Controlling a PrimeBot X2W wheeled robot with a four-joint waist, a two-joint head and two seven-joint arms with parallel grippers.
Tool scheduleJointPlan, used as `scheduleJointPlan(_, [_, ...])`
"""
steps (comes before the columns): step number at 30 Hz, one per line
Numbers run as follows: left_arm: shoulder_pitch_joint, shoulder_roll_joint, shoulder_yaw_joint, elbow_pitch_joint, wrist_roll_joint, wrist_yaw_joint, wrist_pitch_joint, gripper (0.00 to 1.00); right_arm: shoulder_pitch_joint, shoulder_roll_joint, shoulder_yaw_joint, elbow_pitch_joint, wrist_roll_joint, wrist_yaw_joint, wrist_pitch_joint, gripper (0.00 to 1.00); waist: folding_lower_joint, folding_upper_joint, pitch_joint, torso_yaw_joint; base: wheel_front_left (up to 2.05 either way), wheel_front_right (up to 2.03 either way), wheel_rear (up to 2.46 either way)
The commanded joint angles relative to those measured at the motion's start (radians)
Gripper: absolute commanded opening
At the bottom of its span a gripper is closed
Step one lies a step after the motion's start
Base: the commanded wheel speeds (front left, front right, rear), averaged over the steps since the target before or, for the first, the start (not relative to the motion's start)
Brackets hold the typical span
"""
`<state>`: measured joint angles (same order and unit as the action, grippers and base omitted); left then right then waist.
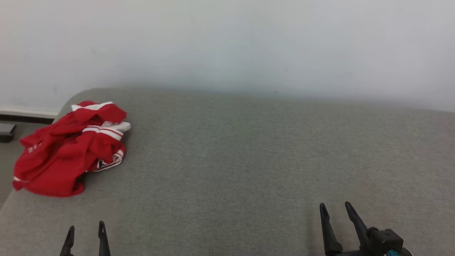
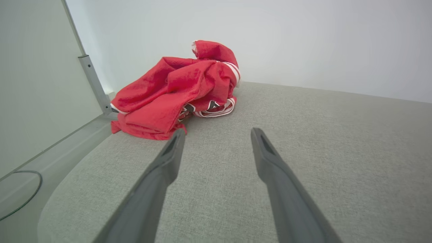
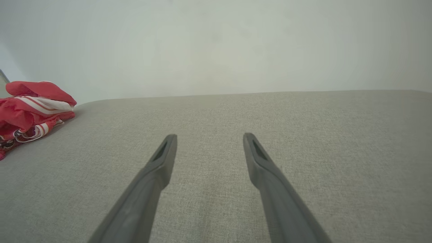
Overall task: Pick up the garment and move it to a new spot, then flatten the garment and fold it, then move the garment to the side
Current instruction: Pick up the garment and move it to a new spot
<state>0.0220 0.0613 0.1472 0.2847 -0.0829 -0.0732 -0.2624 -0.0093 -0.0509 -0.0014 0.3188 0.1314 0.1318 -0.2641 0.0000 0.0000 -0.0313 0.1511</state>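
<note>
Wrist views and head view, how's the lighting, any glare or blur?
Head view: soft, even light, no glare, a faint shadow beside the red garment. Left wrist view: wide-angle stretch, the left claw looms large and soft-edged. Right wrist view: wall washed out, featureless.

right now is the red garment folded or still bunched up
Bunched up, not folded: the red garment lies in a crumpled heap at the far left corner of the grey cushion, white-striped trim twisted over it, one edge spilling off.

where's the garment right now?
Head view: the red garment lies crumpled on the far-left corner of the grey cushion, at its left edge, ahead of the left gripper and clear of it.
</note>
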Motion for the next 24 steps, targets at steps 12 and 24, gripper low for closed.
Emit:
scheduleJointPlan(12, [0.029, -0.004, 0.008, -0.017, -0.004, 0.028, -0.004, 1.0, 0.011, 0.001, 0.005, -0.007, 0.012, -0.002, -0.001, 1.0, 0.0, 0.0, 0.007, 0.181, 0.0, 0.0, 0.0])
scheduleJointPlan(24, [-0.001, 0.003, 0.02, -0.011, -0.022, 0.025, -0.004, 1.0, -0.003, 0.001, 0.02, -0.009, 0.02, -0.002, -0.001, 1.0, 0.0, 0.0, 0.025, 0.28, 0.0, 0.0, 0.0])
